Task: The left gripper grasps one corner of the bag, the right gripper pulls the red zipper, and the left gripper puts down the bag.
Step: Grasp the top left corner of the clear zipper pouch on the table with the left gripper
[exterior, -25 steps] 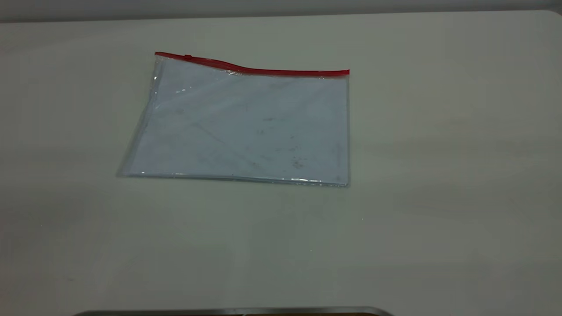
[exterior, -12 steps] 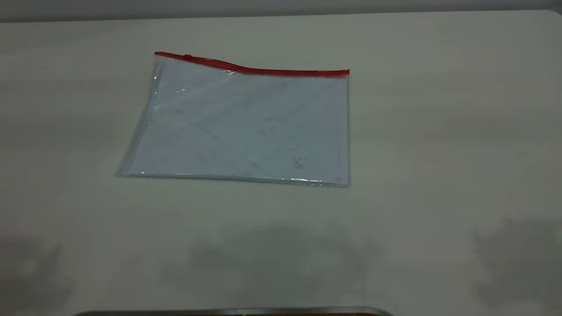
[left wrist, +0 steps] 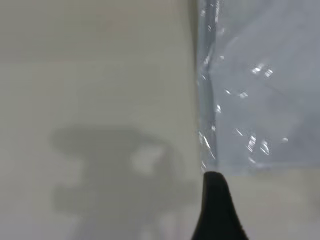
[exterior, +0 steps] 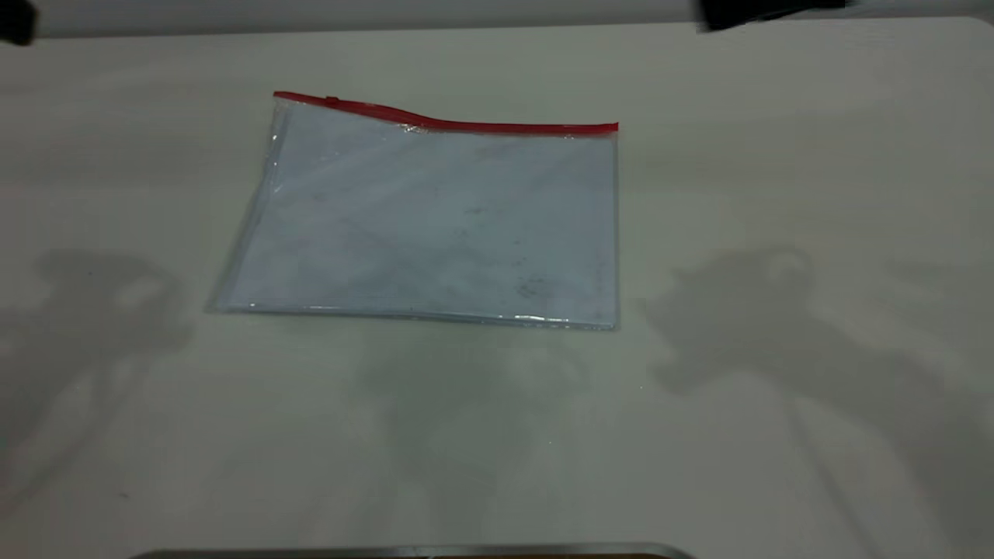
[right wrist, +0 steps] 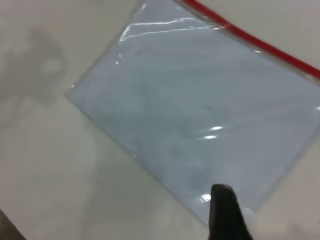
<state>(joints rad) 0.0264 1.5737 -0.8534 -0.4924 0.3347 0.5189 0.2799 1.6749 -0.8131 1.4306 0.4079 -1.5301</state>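
The bag [exterior: 435, 225] lies flat on the pale table, a clear bluish pouch with faint dark smudges. The red zipper [exterior: 466, 124] runs along its far long edge, with the small slider tab [exterior: 332, 101] near the far left corner. Nothing is touching the bag. A dark part of the left arm [exterior: 15, 19] shows at the top left corner, and a dark part of the right arm [exterior: 765, 12] at the top right edge. The left gripper [left wrist: 216, 205] hovers by a near corner of the bag [left wrist: 260, 85]. The right gripper [right wrist: 225, 212] hovers over the bag's [right wrist: 200, 105] edge opposite the zipper [right wrist: 250, 37].
The table [exterior: 815, 155] carries soft arm shadows left and right of the bag and in front of it. A grey metal edge [exterior: 411, 551] lies along the bottom of the exterior view. The table's far edge [exterior: 497, 27] meets a grey wall.
Dark parts of both arms have come into the top edge of the exterior view. Their shadows have moved up the table to either side of the bag. The bag has not moved.
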